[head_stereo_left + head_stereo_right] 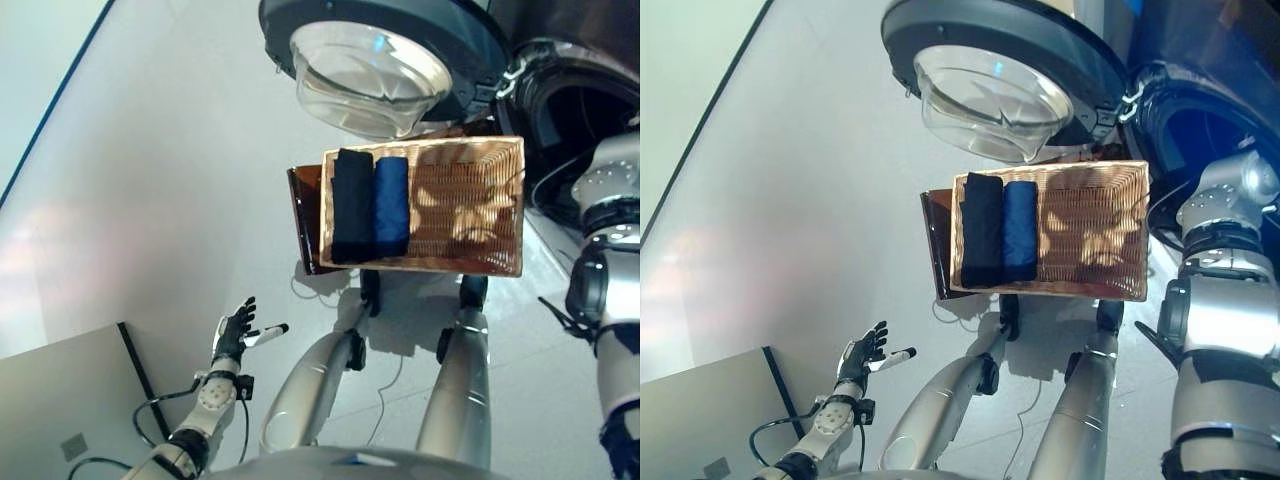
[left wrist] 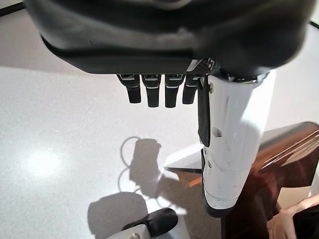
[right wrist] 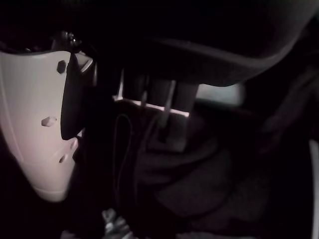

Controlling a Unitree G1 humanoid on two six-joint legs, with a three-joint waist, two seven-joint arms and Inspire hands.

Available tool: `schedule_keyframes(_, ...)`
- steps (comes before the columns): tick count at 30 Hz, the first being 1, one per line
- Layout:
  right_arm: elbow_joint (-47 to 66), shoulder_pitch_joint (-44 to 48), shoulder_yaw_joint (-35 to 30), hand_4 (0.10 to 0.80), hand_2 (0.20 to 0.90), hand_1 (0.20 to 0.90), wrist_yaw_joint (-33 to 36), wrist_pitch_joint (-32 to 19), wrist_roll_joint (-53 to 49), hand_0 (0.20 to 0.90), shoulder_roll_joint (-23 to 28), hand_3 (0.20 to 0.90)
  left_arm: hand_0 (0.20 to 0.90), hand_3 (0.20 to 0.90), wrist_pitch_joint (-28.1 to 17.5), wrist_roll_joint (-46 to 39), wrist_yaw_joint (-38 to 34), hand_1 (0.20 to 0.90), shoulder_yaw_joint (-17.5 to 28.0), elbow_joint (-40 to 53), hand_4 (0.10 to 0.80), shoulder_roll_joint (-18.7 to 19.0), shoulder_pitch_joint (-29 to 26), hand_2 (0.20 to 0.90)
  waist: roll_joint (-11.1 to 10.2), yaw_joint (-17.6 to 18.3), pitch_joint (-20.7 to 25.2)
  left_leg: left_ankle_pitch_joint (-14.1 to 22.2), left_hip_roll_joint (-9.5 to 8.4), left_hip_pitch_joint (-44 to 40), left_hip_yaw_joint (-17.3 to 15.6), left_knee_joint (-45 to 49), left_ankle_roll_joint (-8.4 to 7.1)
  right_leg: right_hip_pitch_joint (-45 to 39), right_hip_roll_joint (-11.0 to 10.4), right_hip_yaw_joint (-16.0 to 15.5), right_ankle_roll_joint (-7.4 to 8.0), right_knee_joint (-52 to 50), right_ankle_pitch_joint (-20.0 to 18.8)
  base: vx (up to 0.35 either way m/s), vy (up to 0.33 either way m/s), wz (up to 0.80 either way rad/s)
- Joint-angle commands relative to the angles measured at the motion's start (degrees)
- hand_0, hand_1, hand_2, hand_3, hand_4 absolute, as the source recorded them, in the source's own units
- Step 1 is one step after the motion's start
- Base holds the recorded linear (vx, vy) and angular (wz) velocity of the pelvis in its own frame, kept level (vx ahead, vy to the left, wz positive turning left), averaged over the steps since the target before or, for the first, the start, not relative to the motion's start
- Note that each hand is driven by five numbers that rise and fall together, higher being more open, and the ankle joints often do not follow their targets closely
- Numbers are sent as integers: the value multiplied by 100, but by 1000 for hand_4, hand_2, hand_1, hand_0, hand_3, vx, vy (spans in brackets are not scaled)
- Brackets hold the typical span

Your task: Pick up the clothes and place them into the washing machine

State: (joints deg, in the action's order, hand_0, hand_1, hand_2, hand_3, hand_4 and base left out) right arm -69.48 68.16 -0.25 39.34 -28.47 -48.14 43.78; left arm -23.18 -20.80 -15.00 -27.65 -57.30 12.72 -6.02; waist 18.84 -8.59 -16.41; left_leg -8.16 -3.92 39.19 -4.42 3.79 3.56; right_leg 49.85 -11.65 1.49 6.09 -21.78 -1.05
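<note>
A wicker basket [image 1: 470, 205] sits on a dark brown stand [image 1: 303, 205] in front of the washing machine [image 1: 1200, 110], whose round glass door [image 1: 370, 65] hangs open above the basket. Two folded garments lie side by side at the basket's left end: a black one [image 1: 351, 205] and, touching it, a blue one [image 1: 391, 205]. The left hand [image 1: 234, 335] hovers low over the pale floor, fingers straight and released, holding nothing. The right hand [image 3: 45, 124] reaches into the machine's dark drum; dark cloth [image 3: 189, 179] seems to lie beneath it, but whether its fingers grasp it I cannot tell.
</note>
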Motion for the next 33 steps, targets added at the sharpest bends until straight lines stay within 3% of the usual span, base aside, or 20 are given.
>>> schedule_keyframes(1,710,1090,772,520,507,507,-15,-335,596,507,834,507,900,900,-262,-237,-324,900,215,-54,800,471,108,900,-166,87,106,396,210,218,233,459,-682,-398,226,-58,-202,337,59,15,-5,-8)
schedule_keyframes(2,691,1109,785,800,900,900,-30,-339,584,900,836,900,900,900,-262,-238,-323,900,219,-54,800,468,108,900,-168,86,108,399,210,224,228,464,-682,-389,227,-52,-202,333,60,15,-6,-13)
schedule_keyframes(12,-6,1144,1044,800,900,900,-266,-72,651,900,570,900,900,900,-251,-236,-276,900,290,-116,800,475,85,900,-172,119,152,438,199,187,199,456,-672,-427,229,-49,-193,393,16,-2,1,-2)
schedule_keyframes(14,-510,1309,1815,800,900,900,79,663,2088,900,773,900,900,900,-264,-87,-308,900,333,-79,800,550,161,900,-214,95,148,417,204,221,183,486,-670,-413,225,-49,-202,402,-35,-32,7,-2)
schedule_keyframes(15,-518,1342,1846,800,900,900,91,672,2099,900,768,900,900,900,-264,-80,-314,900,340,-77,800,530,160,900,-196,104,142,418,205,222,185,487,-670,-413,226,-51,-202,402,-35,-21,6,-3)
schedule_keyframes(17,-1074,1814,3330,800,900,900,571,1933,4261,900,932,900,900,900,-230,4,-353,900,464,-159,800,664,148,900,-305,91,148,354,207,269,171,480,-673,-387,248,-49,-221,444,-108,-38,-1,-4)
schedule_keyframes(18,-915,1913,3379,800,900,900,693,1994,4444,900,912,900,900,900,-246,100,-418,900,533,-74,800,665,150,900,-276,138,114,363,210,293,175,492,-672,-368,255,-63,-228,428,-108,-49,-2,-1)
schedule_keyframes(19,-815,1824,3665,800,900,900,820,2432,5229,900,928,900,900,900,-236,143,-452,900,624,121,800,615,259,900,-306,169,93,347,201,348,176,494,-675,-350,271,-69,-233,461,-136,0,0,0)
schedule_keyframes(24,-711,1890,3539,800,900,900,1041,2599,5220,900,735,900,900,900,-246,-3,-491,900,566,22,800,585,250,900,-389,203,100,330,195,427,204,492,-667,-308,297,-100,-231,505,-161,-13,-5,-7)
schedule_keyframes(33,-244,1452,3088,800,900,900,974,2307,4953,900,354,900,900,900,-262,-139,-511,900,551,-184,800,575,161,900,-545,273,60,334,207,481,214,520,-655,-312,313,-115,-228,569,-216,0,0,0)
